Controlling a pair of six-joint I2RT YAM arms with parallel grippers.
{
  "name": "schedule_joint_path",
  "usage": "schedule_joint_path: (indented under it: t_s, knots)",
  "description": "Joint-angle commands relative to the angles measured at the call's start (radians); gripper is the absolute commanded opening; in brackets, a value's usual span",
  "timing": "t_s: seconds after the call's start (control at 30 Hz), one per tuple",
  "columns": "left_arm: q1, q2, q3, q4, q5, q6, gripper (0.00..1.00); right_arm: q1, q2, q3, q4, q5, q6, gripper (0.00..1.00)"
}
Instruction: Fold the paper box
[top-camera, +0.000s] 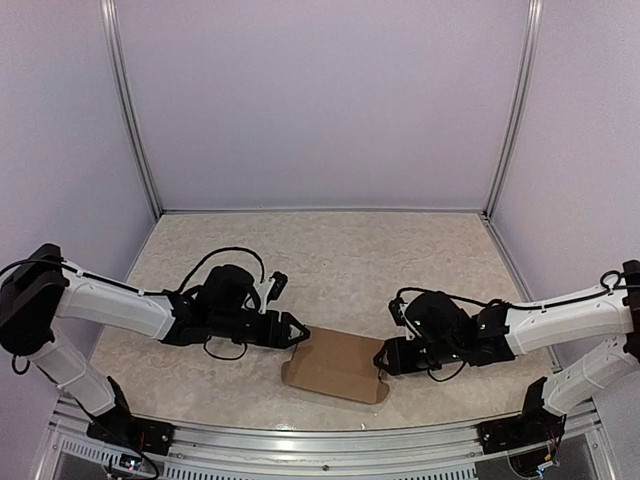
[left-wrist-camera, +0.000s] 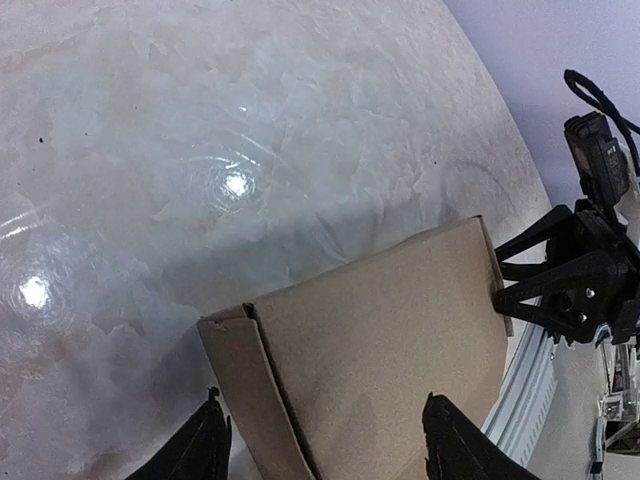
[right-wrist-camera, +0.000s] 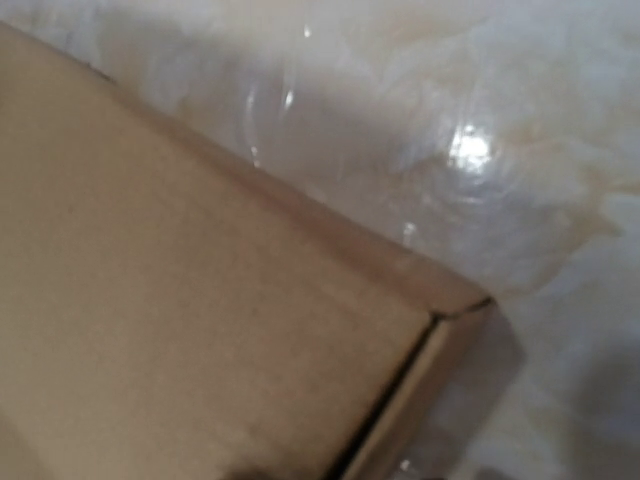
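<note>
The paper box is a plain brown cardboard piece, partly folded with raised sides, near the table's front edge, between my two grippers. My left gripper is at its left end. In the left wrist view the box reaches in between my open left fingers, with a folded side flap on the left; I cannot tell if they touch it. My right gripper is at the box's right end, and from the left wrist view its jaws look spread against that end. The right wrist view is blurred and about half filled by the box.
The marbled beige tabletop is walled by pale panels at the back and sides. A metal rail runs along the front edge just below the box. Black cables loop over both wrists.
</note>
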Motion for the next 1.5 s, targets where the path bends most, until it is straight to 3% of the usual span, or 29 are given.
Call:
schedule_joint_path:
  t_s: [0.0,0.17,0.47,0.67,1.0,1.17,1.47]
  knots:
    - [0.012,0.052,0.043,-0.070,0.029,-0.009,0.60,-0.016,0.045,-0.029,0.079,-0.047,0.066,0.41]
    - [0.014,0.078,0.042,-0.072,0.045,-0.018,0.54,-0.025,0.048,-0.050,0.111,-0.048,0.087,0.36]
    - [0.016,0.109,0.032,-0.065,0.045,-0.034,0.26,-0.033,0.078,-0.054,0.167,-0.047,0.090,0.29]
    - [0.022,0.090,0.004,-0.065,0.025,-0.049,0.21,-0.036,0.132,-0.013,0.202,-0.047,0.065,0.27]
    - [0.045,-0.025,-0.079,-0.093,-0.049,-0.088,0.22,-0.071,0.244,0.120,0.224,-0.047,-0.033,0.27]
    - [0.045,-0.086,-0.105,-0.123,-0.081,-0.100,0.31,-0.103,0.265,0.160,0.214,-0.080,-0.072,0.32]
    - [0.045,-0.130,-0.119,-0.122,-0.116,-0.126,0.49,-0.129,0.248,0.160,0.211,-0.094,-0.076,0.29]
